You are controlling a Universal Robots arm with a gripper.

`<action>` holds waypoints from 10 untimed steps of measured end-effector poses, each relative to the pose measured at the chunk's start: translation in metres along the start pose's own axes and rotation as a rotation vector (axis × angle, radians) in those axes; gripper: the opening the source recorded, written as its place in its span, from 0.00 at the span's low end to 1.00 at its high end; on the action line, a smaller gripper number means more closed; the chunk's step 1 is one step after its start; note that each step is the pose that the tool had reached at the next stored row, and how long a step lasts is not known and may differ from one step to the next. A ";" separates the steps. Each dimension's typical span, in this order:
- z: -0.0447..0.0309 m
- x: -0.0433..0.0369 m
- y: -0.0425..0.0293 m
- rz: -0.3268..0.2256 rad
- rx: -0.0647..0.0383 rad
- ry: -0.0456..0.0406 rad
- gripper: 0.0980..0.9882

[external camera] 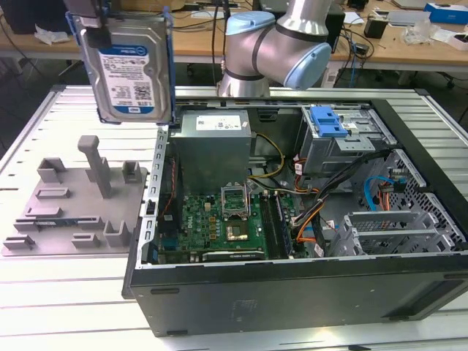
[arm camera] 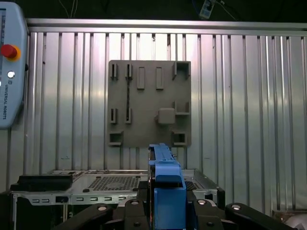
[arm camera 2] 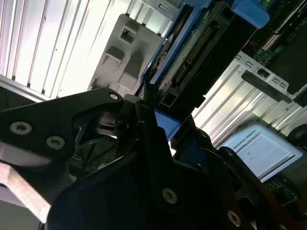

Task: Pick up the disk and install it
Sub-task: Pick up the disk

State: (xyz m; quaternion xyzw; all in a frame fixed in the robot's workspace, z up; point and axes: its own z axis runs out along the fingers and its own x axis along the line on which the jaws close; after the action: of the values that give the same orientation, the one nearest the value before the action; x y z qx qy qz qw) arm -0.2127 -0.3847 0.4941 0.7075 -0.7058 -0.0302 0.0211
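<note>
Silver-grey in its light-blue bracket, the disk [external camera: 126, 69] hangs upright in the air, its top edge clamped in the hand [external camera: 91, 16]. It is high above the slatted metal tabletop [external camera: 44, 292], roughly over where the grey fixture plate [external camera: 73, 201] adjoins the open computer case [external camera: 292, 292], touching neither.

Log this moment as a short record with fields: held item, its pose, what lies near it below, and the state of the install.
held item: disk, clamped at its top end between half-open jaws
pose: upright in the air, label toward the exterior camera
below and near: grey fixture plate and the open computer case, both on the slatted table
install: not yet done; disk is outside the case
inside case: blue latch, toward the exterior view's right
</note>
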 end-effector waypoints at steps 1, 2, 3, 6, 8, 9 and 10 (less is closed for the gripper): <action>-0.0003 0.0015 -0.0055 0.000 0.000 -0.0001 0.30; -0.0008 0.0036 -0.0120 0.000 0.000 0.0000 0.30; -0.0009 0.0057 -0.0172 0.000 0.000 0.0000 0.30; -0.0012 0.0105 -0.0264 0.000 0.000 -0.0001 0.30; -0.0013 0.0142 -0.0306 0.000 0.000 0.0000 0.30; -0.0014 0.0195 -0.0337 0.000 0.000 -0.0001 0.30; -0.0014 0.0239 -0.0350 0.000 0.000 -0.0001 0.30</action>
State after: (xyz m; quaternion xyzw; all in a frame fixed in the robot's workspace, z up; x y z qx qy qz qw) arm -0.1776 -0.4084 0.4927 0.7075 -0.7058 -0.0302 0.0211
